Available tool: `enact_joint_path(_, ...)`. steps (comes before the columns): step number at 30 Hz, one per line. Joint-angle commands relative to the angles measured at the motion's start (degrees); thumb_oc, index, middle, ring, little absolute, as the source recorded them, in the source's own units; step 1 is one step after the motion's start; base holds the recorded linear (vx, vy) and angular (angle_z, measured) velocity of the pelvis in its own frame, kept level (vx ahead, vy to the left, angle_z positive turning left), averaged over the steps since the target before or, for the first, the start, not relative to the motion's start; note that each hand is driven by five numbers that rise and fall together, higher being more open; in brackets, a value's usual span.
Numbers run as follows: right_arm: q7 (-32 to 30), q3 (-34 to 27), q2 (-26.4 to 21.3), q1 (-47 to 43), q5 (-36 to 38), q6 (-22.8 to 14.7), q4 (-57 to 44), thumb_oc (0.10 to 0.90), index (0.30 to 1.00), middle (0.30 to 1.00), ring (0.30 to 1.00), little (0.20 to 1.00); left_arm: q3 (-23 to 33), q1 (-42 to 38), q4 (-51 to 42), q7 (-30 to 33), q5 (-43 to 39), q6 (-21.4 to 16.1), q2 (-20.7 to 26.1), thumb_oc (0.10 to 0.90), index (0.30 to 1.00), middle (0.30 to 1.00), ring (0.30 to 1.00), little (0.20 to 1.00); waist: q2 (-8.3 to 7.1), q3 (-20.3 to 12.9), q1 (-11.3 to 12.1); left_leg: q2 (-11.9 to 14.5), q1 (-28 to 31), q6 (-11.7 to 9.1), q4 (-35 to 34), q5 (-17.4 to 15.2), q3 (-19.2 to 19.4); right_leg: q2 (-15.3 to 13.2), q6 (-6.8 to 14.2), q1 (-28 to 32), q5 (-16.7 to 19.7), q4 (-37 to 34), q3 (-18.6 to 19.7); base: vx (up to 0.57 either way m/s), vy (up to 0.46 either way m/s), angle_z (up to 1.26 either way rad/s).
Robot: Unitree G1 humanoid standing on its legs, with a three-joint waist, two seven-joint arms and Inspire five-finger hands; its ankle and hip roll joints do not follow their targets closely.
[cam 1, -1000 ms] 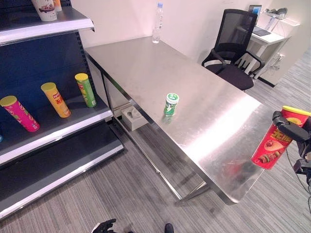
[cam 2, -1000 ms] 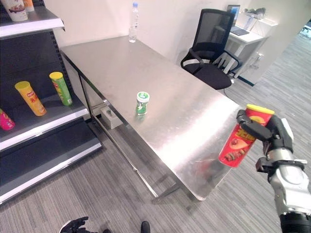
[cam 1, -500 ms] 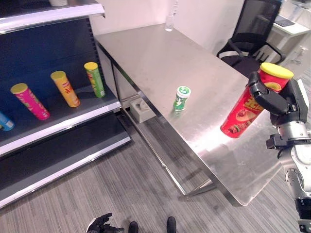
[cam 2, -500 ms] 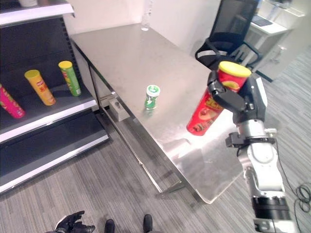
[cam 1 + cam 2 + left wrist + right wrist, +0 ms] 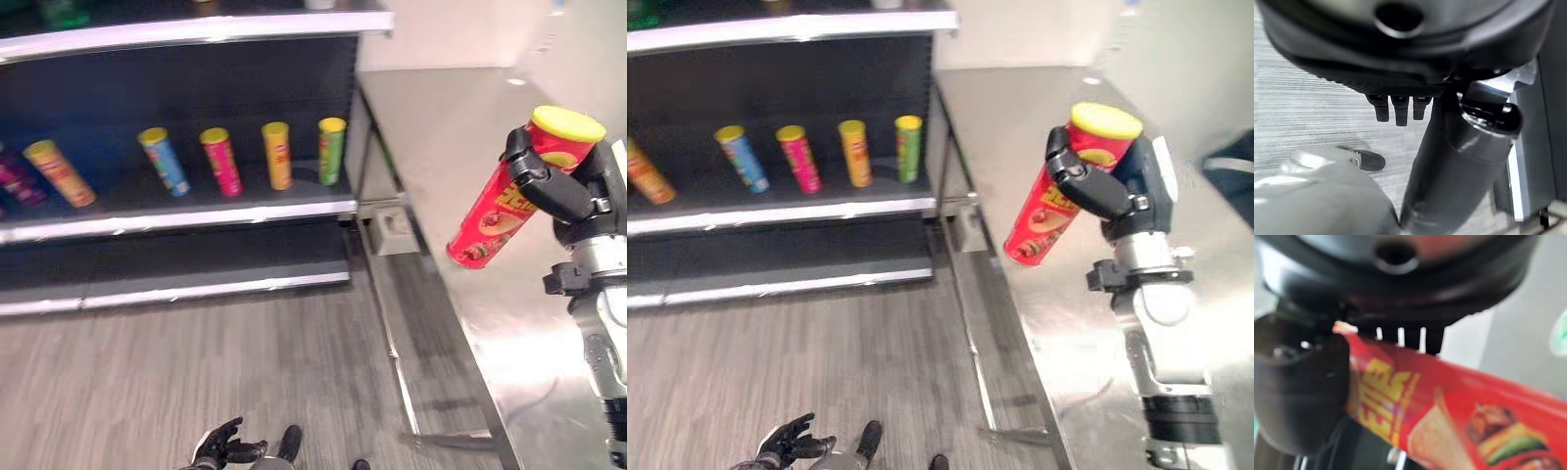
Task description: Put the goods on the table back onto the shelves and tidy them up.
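Note:
A tall red chip can (image 5: 487, 223) with a yellow lid hangs tilted in the air, its lid uppermost, over the near part of the steel table (image 5: 441, 113). My right hand (image 5: 566, 192) is shut on its upper half; the right wrist view has the thumb (image 5: 1300, 396) curled round the red can (image 5: 1449, 411). On the middle shelf board (image 5: 196, 217) of the dark shelf unit stand several leaning chip cans: orange (image 5: 59, 172), blue (image 5: 165, 162), pink (image 5: 220, 162), yellow (image 5: 277, 155) and green (image 5: 331, 150). My left hand (image 5: 221, 446) hangs low near the floor with relaxed fingers (image 5: 1396, 108).
The shelf unit has a top board (image 5: 196, 27) and a bare lower board (image 5: 176, 289). A small white box (image 5: 392, 228) sits on the floor between shelf and table. Grey carpet (image 5: 196, 372) lies in front of the shelves.
The camera has swung left toward the shelves, bringing more cans on the middle board into view. My right hand still holds the red can, raised and tilted as before.

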Motion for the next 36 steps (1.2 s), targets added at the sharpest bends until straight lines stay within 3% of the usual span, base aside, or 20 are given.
enact_joint_path(1,-2.2,-6.8,-2.0,-5.1,-0.5,-8.1,-7.3,0.4,0.3,0.3,0.3,0.3,0.0,0.0,1.6,0.5,0.5,-1.3,4.9,0.8,0.9,0.9,0.9,0.9,-5.47,-4.3,-2.9,7.2,-1.9,-1.7,5.2,-6.3,4.7,-2.7,8.2,-3.1,-4.1,4.8,5.5,-0.03,0.155,0.31)
enact_joint_path(3,-3.4,-8.6,-3.7,-4.3,-2.2,-8.6,-7.8,0.4,0.3,0.3,0.3,0.3,0.3,0.2,0.8,1.0,0.3,-1.9,5.8,0.8,0.9,0.9,0.9,0.9,-5.14,-4.6,-3.7,14.0,-2.7,-3.3,2.2,-2.6,3.7,-4.6,9.4,-3.6,-5.1,4.8,6.4,0.04,0.362,0.32)
enact_joint_path(5,-4.6,-10.3,-5.0,-3.7,-3.5,-9.0,-8.2,0.4,0.3,0.3,0.3,0.3,-0.1,0.1,0.3,1.4,0.6,-2.1,6.5,0.8,0.9,0.9,0.9,0.9,-4.18,-5.2,-4.3,16.5,-2.8,-4.7,-0.3,-0.1,3.1,-5.7,10.0,-3.1,-5.3,4.3,6.9,0.09,0.374,-0.1)
enact_joint_path(6,-4.6,-10.3,-5.0,-3.7,-3.5,-9.0,-8.2,0.4,0.3,0.3,0.3,0.3,-0.2,0.1,0.3,1.4,0.6,-2.1,6.5,0.8,0.9,0.9,0.9,0.9,-4.17,-5.2,-4.3,16.5,-2.8,-4.7,-0.4,-0.1,3.1,-5.7,10.0,-3.1,-5.3,4.3,6.9,0.12,0.484,0.02)
enact_joint_path(7,-5.5,-11.0,-5.5,-4.2,-4.2,-8.9,-8.3,0.4,0.3,0.3,0.3,0.3,-0.8,0.4,-0.1,0.9,1.4,-2.2,6.7,0.8,0.9,0.9,0.9,0.9,-2.4,-6.4,-4.5,17.0,-1.1,-6.1,-1.6,-0.2,3.7,-7.3,11.1,-2.2,-4.5,3.5,6.5,0.11,0.524,0.04)
enact_joint_path(8,-6.6,-11.4,-6.1,-4.8,-5.1,-9.6,-8.1,0.4,0.3,0.3,0.3,0.3,-0.9,-0.2,0.0,1.2,1.7,-2.2,7.0,0.8,0.9,0.9,0.9,0.9,-2.11,-6.7,-4.5,16.2,-1.3,-6.4,-1.1,-1.2,3.8,-8.7,11.6,-2.1,-3.3,3.3,6.3,0.11,0.529,-0.02)
enact_joint_path(9,-6.7,-11.3,-6.1,-4.9,-5.2,-9.6,-8.1,0.4,0.3,0.3,0.3,0.3,-0.9,-0.3,0.0,1.3,1.8,-2.2,7.0,0.8,0.9,0.9,0.9,0.9,-2.18,-6.7,-4.5,16.0,-1.4,-6.4,-0.9,-1.3,3.8,-8.9,11.7,-2.0,-3.2,3.2,6.3,0.06,0.352,-0.02)
enact_joint_path(10,-7.2,-11.5,-6.0,-4.9,-6.2,-9.0,-8.4,0.4,0.3,0.3,0.3,0.3,-1.1,-0.9,-0.2,1.3,2.3,-2.3,7.4,0.8,0.9,0.9,0.9,0.9,-2.24,-6.7,-4.8,14.6,-1.8,-6.1,0.4,-2.7,4.1,-11.1,12.3,-2.0,-1.4,3.0,6.2,0.0,0.447,-0.01)
enact_joint_path(11,-7.7,-10.5,-4.2,-5.7,-7.1,-9.0,-9.2,0.4,0.3,0.3,0.3,0.3,-1.0,-1.4,-0.7,1.8,2.7,-2.1,8.8,0.8,0.9,0.9,0.9,0.9,-3.11,-6.1,-5.2,12.5,-2.0,-5.4,3.0,-4.7,5.6,-14.3,13.0,-4.0,5.0,3.6,6.9,-0.02,0.571,0.1)
enact_joint_path(13,-8.0,-9.4,-3.2,-6.6,-7.4,-9.0,-9.8,0.4,0.3,0.3,0.3,0.3,-0.3,-1.6,-1.2,2.0,2.2,-2.1,9.7,0.8,0.9,0.9,0.9,0.9,-3.73,-6.1,-5.0,11.8,-2.2,-4.7,3.8,-5.6,7.1,-15.4,12.9,-5.4,6.7,3.9,7.0,-0.05,0.393,-0.1)
enact_joint_path(15,-8.5,-8.1,-3.0,-7.7,-7.4,-9.2,-9.8,0.4,0.3,0.3,0.3,0.3,0.8,-2.4,-1.7,2.2,1.6,-1.8,11.2,0.8,0.9,0.9,0.9,0.9,-4.2,-6.1,-5.3,9.6,-2.2,-2.7,4.1,-6.4,8.8,-12.4,11.0,-7.1,3.8,8.1,10.6,0.0,0.482,-0.28)
enact_joint_path(16,-8.3,-7.6,-2.5,-8.0,-7.0,-8.8,-9.5,0.4,0.3,0.3,0.3,0.3,1.0,-2.5,-0.9,1.9,1.9,-1.3,11.7,0.8,0.9,0.9,0.9,0.9,-4.75,-6.3,-5.3,7.6,-1.5,-1.5,3.5,-6.6,9.0,-6.8,10.2,-6.8,-1.0,8.8,13.6,0.05,0.33,0.08)
enact_joint_path(17,-8.2,-7.6,-2.5,-8.0,-7.0,-8.7,-9.5,0.4,0.3,0.3,0.3,0.3,1.1,-2.5,-0.9,1.8,1.9,-1.3,11.8,0.8,0.9,0.9,0.9,0.9,-4.8,-6.3,-5.3,7.6,-1.3,-1.5,3.4,-6.6,9.1,-6.8,10.1,-6.8,-1.3,9.1,13.7,0.06,0.282,0.17)
enact_joint_path(19,-8.1,-5.9,-1.7,-8.2,-6.9,-9.0,-9.5,0.4,0.3,0.3,0.3,0.3,1.3,-2.9,-0.6,1.9,1.6,-0.9,11.8,0.8,0.9,0.9,0.9,0.9,-5.68,-6.0,-4.9,5.4,-0.5,-0.3,3.1,-6.8,9.1,-2.2,8.4,-6.4,-4.0,10.0,13.6,0.05,0.173,0.24)
enact_joint_path(20,-7.6,-4.3,-1.1,-8.3,-7.4,-8.7,-9.4,0.4,0.3,0.3,0.3,0.3,1.5,-3.2,-0.1,2.1,1.6,-0.7,11.4,0.8,0.9,0.9,0.9,0.9,-6.53,-5.6,-4.9,3.0,0.4,0.7,2.8,-7.1,8.4,2.2,7.2,-6.8,-5.2,9.8,15.2,0.11,0.206,0.21)
enact_joint_path(21,-7.3,-2.6,-0.6,-8.3,-9.0,-7.7,-9.8,0.4,0.3,0.3,0.3,0.3,1.9,-3.2,-0.3,2.3,1.2,-0.7,10.5,0.8,0.9,0.9,0.9,0.9,-7.05,-5.0,-4.4,0.8,1.5,1.7,2.4,-7.6,7.2,4.1,5.8,-6.5,-5.2,8.6,16.7,0.14,0.178,0.59)
enact_joint_path(26,-7.2,3.1,1.1,-8.6,-14.5,-6.1,-10.5,0.4,0.3,0.3,0.3,0.3,2.6,-2.0,-2.1,3.1,-0.7,-1.0,7.8,0.8,0.9,0.9,0.9,0.9,-6.94,-3.8,-3.5,-1.0,2.4,2.3,4.9,-9.9,5.3,4.4,5.4,-4.9,-3.9,5.7,15.8,0.09,0.027,0.42)
enact_joint_path(28,-5.8,7.3,2.7,-9.1,-17.7,-4.2,-11.6,0.4,0.3,0.3,0.3,0.3,2.3,-1.0,-4.4,3.4,-1.8,-0.9,6.8,0.8,0.9,0.9,0.9,0.9,-6.91,-1.5,-2.5,-3.0,-0.3,2.1,12.9,-12.8,2.7,3.6,4.8,-4.6,-3.9,5.9,15.4,0.02,0.038,0.39)
enact_joint_path(31,-5.0,9.7,3.3,-9.0,-18.9,-3.6,-11.0,0.4,0.3,0.3,0.3,0.3,2.2,-0.3,-5.2,3.5,-2.8,-0.7,6.5,0.8,0.9,0.9,0.9,0.9,-6.63,-1.0,-2.2,-1.9,-2.5,1.1,15.1,-12.4,2.3,2.8,5.3,-3.6,-4.3,5.3,14.6,0.06,0.109,0.25)
enact_joint_path(36,-5.2,12.7,4.4,-9.1,-21.2,-3.3,-9.4,0.4,0.3,0.3,0.3,0.3,1.0,-0.7,-5.9,4.1,-2.8,-1.1,7.3,0.8,0.9,0.9,0.9,0.9,-5.82,-2.0,-2.1,10.0,-9.2,-1.9,3.7,-3.8,1.1,-1.6,7.9,-4.4,-6.3,3.7,14.4,0.1,0.28,0.16)
